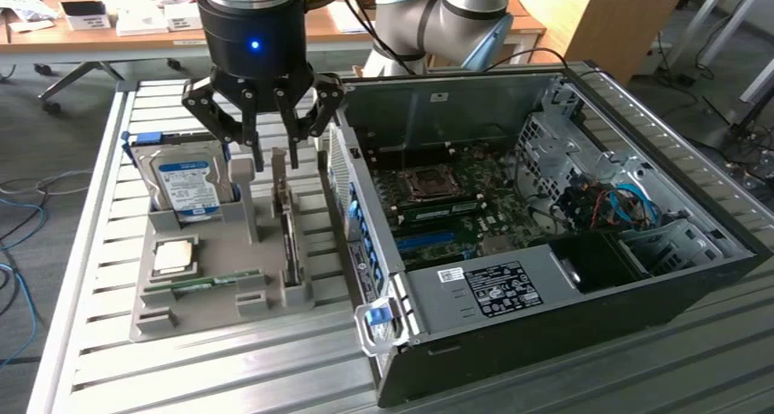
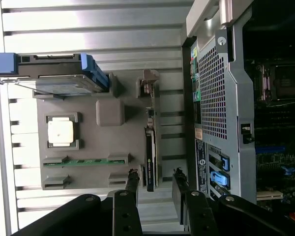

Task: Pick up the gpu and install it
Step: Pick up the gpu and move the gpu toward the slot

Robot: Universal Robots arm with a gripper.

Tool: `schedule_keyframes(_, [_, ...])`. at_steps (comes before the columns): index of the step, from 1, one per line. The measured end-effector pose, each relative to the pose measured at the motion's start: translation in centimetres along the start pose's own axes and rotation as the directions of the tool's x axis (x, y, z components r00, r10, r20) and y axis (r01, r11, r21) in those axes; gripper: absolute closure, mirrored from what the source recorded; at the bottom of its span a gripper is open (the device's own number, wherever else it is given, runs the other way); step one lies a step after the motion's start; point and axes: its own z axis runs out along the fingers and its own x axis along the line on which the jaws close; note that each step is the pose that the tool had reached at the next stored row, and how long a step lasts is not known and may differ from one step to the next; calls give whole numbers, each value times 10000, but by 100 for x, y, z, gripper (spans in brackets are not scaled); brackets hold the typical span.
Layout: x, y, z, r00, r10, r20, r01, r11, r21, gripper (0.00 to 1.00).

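The gpu (image 1: 289,228) stands on edge in a slot of the grey holder tray (image 1: 224,246), just beside the open computer case (image 1: 545,215). In the wrist view the gpu (image 2: 150,157) is a thin dark card with a silvery bracket (image 2: 150,81) at its far end. My gripper (image 1: 275,147) hangs open above the card's far end, its fingers apart and holding nothing. In the wrist view the gripper (image 2: 156,184) has one fingertip (image 2: 132,181) on each side of the card's line, clear of it.
The tray (image 2: 108,142) also carries a hard drive (image 1: 188,183) with a blue-white label, a processor chip (image 1: 176,255) and a narrow green memory stick (image 1: 206,283). The case's motherboard (image 1: 454,206) lies exposed. All rest on a slatted metal table (image 1: 242,369).
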Motion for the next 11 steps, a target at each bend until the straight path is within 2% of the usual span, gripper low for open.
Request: schedule_keyframes(11, [1, -3, 64, 10000, 0, 1, 0, 10000, 0, 58])
